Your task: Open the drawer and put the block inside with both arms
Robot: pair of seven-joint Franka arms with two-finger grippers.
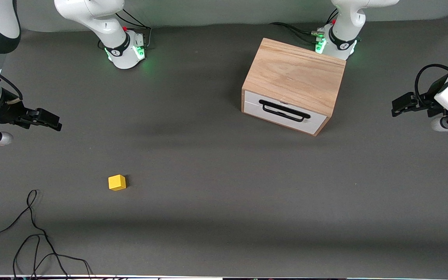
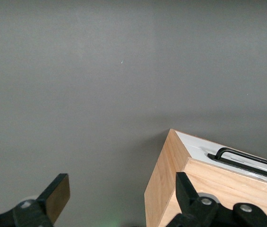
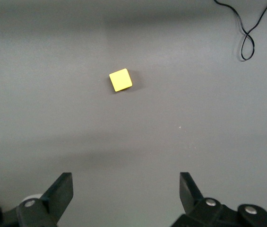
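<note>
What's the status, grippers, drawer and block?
Left gripper open, up beside the box at its end of the table. Right gripper open, over bare table at its end. Drawer shut; block on table, nearer the camera, untouched. Nothing blocking.

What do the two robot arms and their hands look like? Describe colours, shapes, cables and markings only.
Both arms are white with rounded joints. Each base carries a black band and glows green, with black cables and a small red part beside it. The left hand is black with two flat fingers, and a black cable loops above it. The right hand is also black and two-fingered, mounted below a shiny silver cylinder.
</note>
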